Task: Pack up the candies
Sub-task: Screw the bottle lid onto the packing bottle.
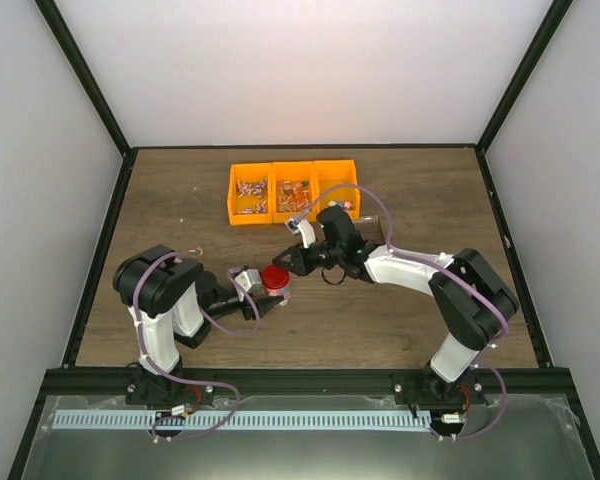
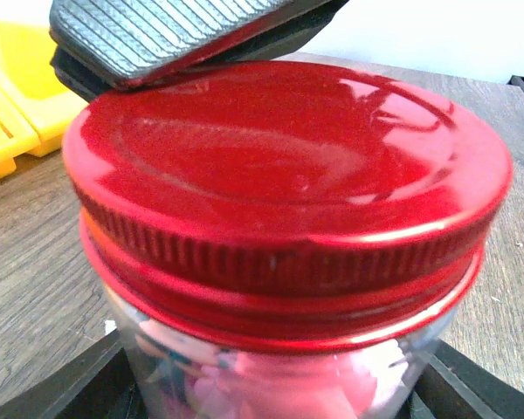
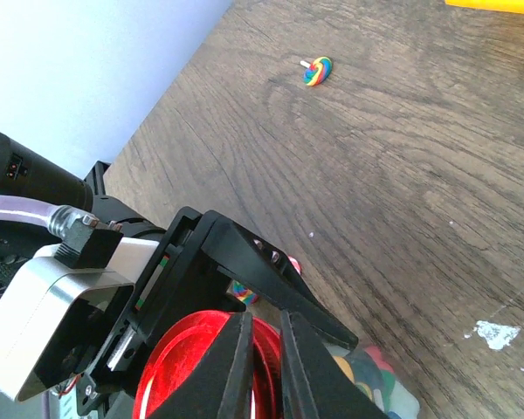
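A small clear jar (image 2: pixel 279 384) with a round red lid (image 2: pixel 288 175) stands at mid-table (image 1: pixel 276 279). Pink and white candies (image 2: pixel 288 388) show through its glass; multicoloured ones show in the right wrist view (image 3: pixel 371 375). My left gripper (image 1: pixel 257 300) is shut on the jar's body, its fingers (image 2: pixel 70 388) at both lower corners. My right gripper (image 3: pixel 264 349) is closing above the lid's rim (image 3: pixel 201 367). Its ribbed pad (image 2: pixel 157 35) rests on the lid's far edge. More candies lie in the orange bins (image 1: pixel 246 195).
Three joined orange bins (image 1: pixel 292 215) stand behind the jar; one corner shows in the left wrist view (image 2: pixel 9 96). A loose rainbow lollipop (image 3: pixel 317 72) lies on the wood, far left of the jar (image 1: pixel 198 251). Another candy (image 3: pixel 243 293) lies under the left gripper.
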Robot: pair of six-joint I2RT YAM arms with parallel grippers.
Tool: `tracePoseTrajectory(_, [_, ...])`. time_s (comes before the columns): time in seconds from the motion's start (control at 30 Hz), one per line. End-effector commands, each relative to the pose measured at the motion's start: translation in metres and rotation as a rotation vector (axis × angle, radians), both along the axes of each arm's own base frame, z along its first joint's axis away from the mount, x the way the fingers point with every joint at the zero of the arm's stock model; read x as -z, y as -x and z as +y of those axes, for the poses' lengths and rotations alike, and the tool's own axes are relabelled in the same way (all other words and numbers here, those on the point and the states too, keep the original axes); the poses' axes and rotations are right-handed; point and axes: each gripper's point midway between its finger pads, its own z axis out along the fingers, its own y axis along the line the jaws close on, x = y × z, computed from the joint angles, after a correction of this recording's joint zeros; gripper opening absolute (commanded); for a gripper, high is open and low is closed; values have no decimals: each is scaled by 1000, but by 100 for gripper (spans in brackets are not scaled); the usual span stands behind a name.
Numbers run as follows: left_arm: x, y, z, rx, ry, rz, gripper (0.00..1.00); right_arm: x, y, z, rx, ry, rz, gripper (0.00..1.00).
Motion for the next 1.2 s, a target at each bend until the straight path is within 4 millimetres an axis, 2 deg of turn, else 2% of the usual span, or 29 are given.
tracePoseTrajectory(0.0, [-11, 12, -2, 25, 54, -46, 46, -1, 6, 2, -30, -12, 5, 10])
tracePoseTrajectory(0.23, [-5, -3, 2, -56, 31, -17, 43, 16, 39, -3, -111, -28, 111, 10])
tracePoseTrajectory(0.4, [-5, -6, 3, -68, 29, -11, 42, 26, 61, -9, -132, -3, 139, 9])
tracePoseTrajectory(0.57, [-4, -9, 4, -83, 27, -4, 41, 30, 76, -16, -138, 5, 143, 1])
tracePoseTrajectory(0.87, [-3, -12, 6, -106, 20, 4, 40, 43, 101, -17, -181, -10, 189, 1])
tracePoseTrajectory(1.0, [-3, -13, 6, -112, 19, 3, 40, 45, 113, -18, -191, -15, 195, 1])
tracePoseTrajectory(1.17, [-3, -14, 6, -112, 20, 3, 39, 38, 127, -20, -200, -39, 188, 1])
